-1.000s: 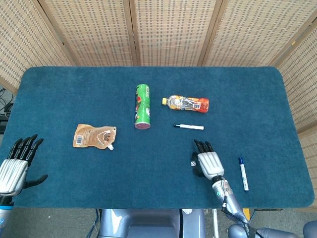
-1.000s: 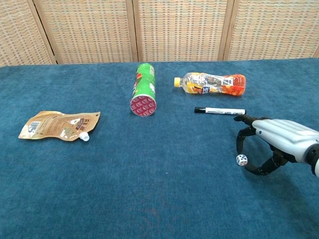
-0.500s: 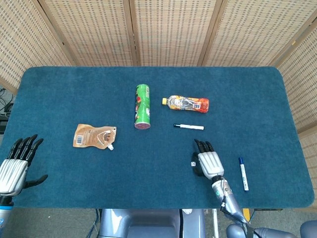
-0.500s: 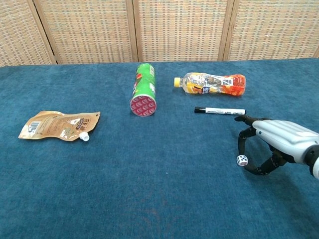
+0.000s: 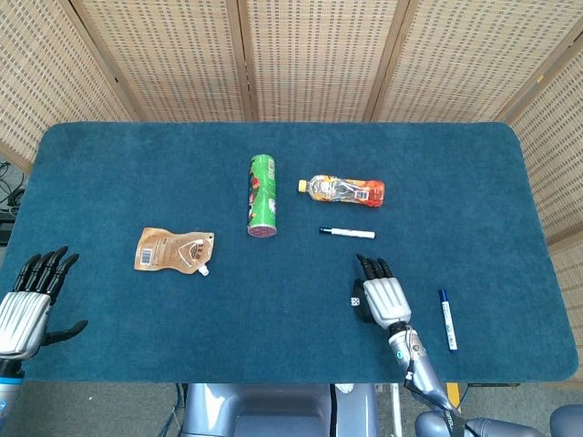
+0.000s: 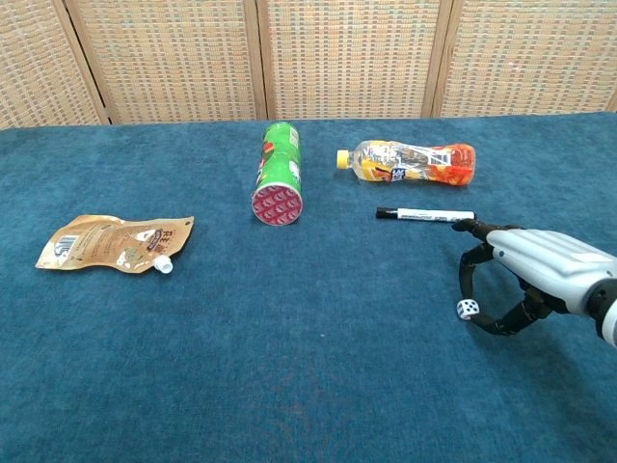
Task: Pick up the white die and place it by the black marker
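No wording can be made out — print is seen on the brown pouch, the green can and the bottle — all too small.

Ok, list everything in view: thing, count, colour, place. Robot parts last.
Table: one, dark blue cloth top, fills the scene.
Screen: woven tan panels, behind the table.
Can: one, green with a red end, lying at centre.
Bottle: one, clear with orange label and yellow cap, lying right of the can.
Black marker: one, white barrel with black cap, in front of the bottle.
Blue marker: one, white with blue cap, near the right front edge.
Pouch: one, brown with white spout, left of centre.
White die: one, between the right hand's fingertips and thumb.
Right robot hand: arched over the die.
Left robot hand: fingers spread, front left corner.
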Robot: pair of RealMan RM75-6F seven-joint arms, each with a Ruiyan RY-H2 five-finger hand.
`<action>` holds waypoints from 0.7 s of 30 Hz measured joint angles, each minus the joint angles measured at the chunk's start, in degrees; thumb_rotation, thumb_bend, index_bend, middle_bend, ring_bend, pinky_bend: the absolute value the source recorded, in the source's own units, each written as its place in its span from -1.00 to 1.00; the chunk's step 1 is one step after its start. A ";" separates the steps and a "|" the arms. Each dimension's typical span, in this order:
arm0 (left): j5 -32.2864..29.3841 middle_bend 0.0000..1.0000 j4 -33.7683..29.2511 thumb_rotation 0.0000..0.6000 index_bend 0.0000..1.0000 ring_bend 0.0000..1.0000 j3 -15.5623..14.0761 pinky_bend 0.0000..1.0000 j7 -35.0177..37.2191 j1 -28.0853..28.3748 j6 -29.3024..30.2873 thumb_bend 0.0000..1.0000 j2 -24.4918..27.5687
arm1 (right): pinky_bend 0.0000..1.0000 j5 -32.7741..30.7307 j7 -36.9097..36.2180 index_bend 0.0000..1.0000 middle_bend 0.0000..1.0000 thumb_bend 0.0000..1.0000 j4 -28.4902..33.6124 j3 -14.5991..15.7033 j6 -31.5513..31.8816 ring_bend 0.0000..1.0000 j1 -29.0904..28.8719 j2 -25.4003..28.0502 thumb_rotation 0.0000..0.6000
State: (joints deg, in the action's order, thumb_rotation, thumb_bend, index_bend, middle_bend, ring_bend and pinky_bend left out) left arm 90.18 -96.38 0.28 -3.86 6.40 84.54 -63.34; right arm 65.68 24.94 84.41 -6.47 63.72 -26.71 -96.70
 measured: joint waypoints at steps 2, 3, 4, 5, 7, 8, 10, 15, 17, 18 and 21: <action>0.03 -1.00 0.02 1.00 -1.00 -1.00 0.03 -1.00 0.04 -0.01 0.10 -0.78 0.00 | -1.00 0.11 -0.03 0.05 -0.98 -0.22 0.11 -0.06 0.24 -1.00 0.03 0.08 1.00; 0.02 -1.00 0.04 1.00 -1.00 -1.00 0.06 -1.00 0.07 0.00 0.12 -0.78 0.00 | -1.00 0.18 -0.07 0.05 -0.98 -0.22 0.24 -0.14 0.35 -1.00 0.03 0.17 1.00; 0.01 -1.00 0.05 1.00 -1.00 -1.00 0.08 -1.00 0.09 -0.01 0.14 -0.78 0.00 | -1.00 0.27 -0.09 0.05 -0.98 -0.22 0.43 -0.26 0.46 -1.00 0.01 0.34 1.00; 0.00 -1.00 0.07 1.00 -1.00 -1.00 0.08 -1.00 0.12 -0.01 0.16 -0.78 0.00 | -1.00 0.35 -0.07 0.05 -0.98 -0.22 0.62 -0.36 0.57 -1.00 -0.03 0.52 1.00; 0.03 -1.00 0.05 1.00 -1.00 -1.00 0.06 -1.00 0.17 -0.01 0.16 -0.78 0.02 | -1.00 0.71 0.17 0.05 -0.98 -0.22 1.34 -0.76 0.96 -1.00 -0.20 1.20 1.00; 0.07 -1.00 0.01 1.00 -1.00 -1.00 0.05 -1.00 0.19 -0.02 0.18 -0.78 0.04 | -1.00 0.85 0.33 0.05 -0.98 -0.22 1.74 -1.00 1.13 -1.00 -0.30 1.56 1.00; 0.19 -1.00 -0.04 1.00 -1.00 -1.00 0.01 -1.00 0.11 -0.02 0.22 -0.78 0.03 | -1.00 0.97 0.82 0.05 -0.98 -0.22 2.96 -1.85 1.44 -1.00 -0.68 2.56 1.00; 0.56 -1.00 -0.32 1.00 -1.00 -1.00 -0.14 -1.00 0.11 -0.05 0.37 -0.78 0.08 | -1.00 1.03 2.80 0.05 -0.98 -0.22 6.84 -5.21 2.30 -1.00 -2.22 5.61 1.00; 0.69 -1.00 -0.40 1.00 -1.00 -1.00 -0.18 -1.00 0.07 -0.10 0.48 -0.78 0.13 | -1.00 0.92 4.07 0.05 -0.98 -0.22 8.83 -7.01 2.68 -1.00 -3.02 7.16 1.00; 0.75 -1.00 -0.42 1.00 -1.00 -1.00 -0.22 -1.00 0.04 -0.10 0.48 -0.78 0.14 | -1.00 0.78 4.67 0.05 -0.98 -0.22 9.74 -7.74 2.80 -1.00 -3.38 7.84 1.00; 0.90 -1.00 -0.50 1.00 -1.00 -1.00 -0.33 -1.00 0.00 -0.08 0.41 -0.78 0.15 | -1.00 -0.03 7.00 0.05 -0.98 -0.22 12.65 -9.88 3.10 -1.00 -4.58 10.15 1.00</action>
State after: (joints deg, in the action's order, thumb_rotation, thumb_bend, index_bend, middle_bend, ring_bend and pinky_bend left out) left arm 91.08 -96.88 -0.05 -3.86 6.32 84.95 -63.19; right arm 65.65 31.95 97.07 -16.35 66.81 -31.30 -86.55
